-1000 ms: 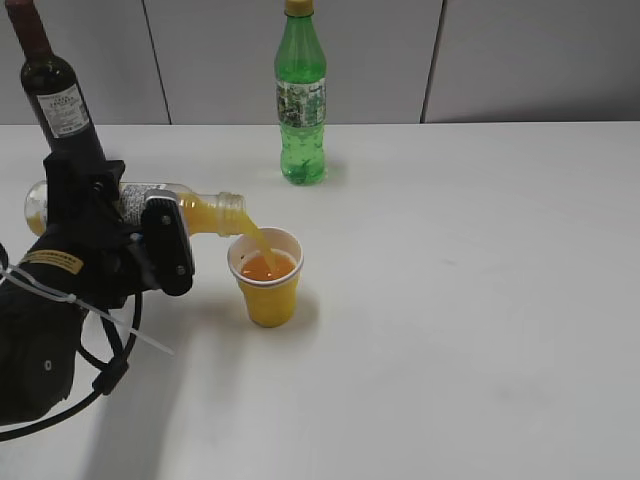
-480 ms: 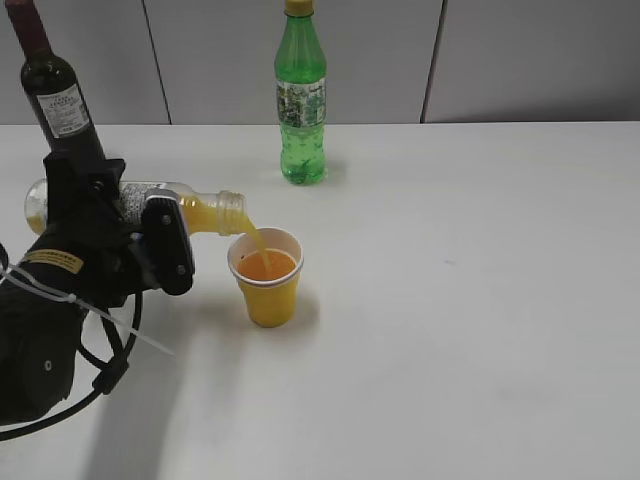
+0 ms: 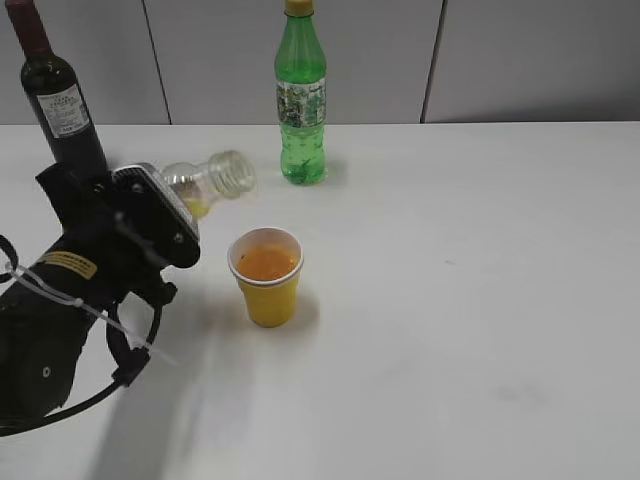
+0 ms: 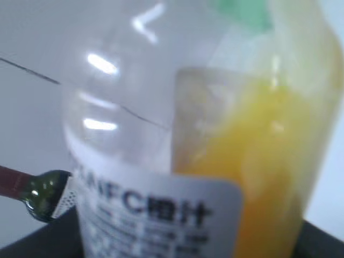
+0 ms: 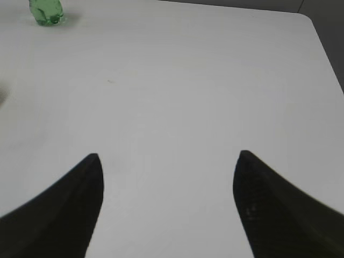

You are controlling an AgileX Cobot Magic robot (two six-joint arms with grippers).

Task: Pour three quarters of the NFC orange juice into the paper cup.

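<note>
My left gripper (image 3: pixel 165 205) is shut on the NFC orange juice bottle (image 3: pixel 212 178), a small clear capless bottle now tilted neck-up to the right, with a little orange liquid left low inside. In the left wrist view the NFC orange juice bottle (image 4: pixel 215 161) fills the frame, with its white-and-black label and its juice. The yellow paper cup (image 3: pixel 266 276) stands upright in front of the bottle's mouth, apart from it, with orange juice high inside. My right gripper (image 5: pixel 167 156) is open and empty over bare table.
A tall green bottle (image 3: pixel 301 95) stands at the back centre; its base also shows in the right wrist view (image 5: pixel 47 12). A dark wine bottle (image 3: pixel 62 100) stands at the back left, right behind my left arm. The white table (image 3: pixel 470 300) stretches right of the cup.
The bottle has swung from a level pouring pose over the cup to a neck-up tilt, back and away from the cup. The stream has stopped. The cup holds more juice.
</note>
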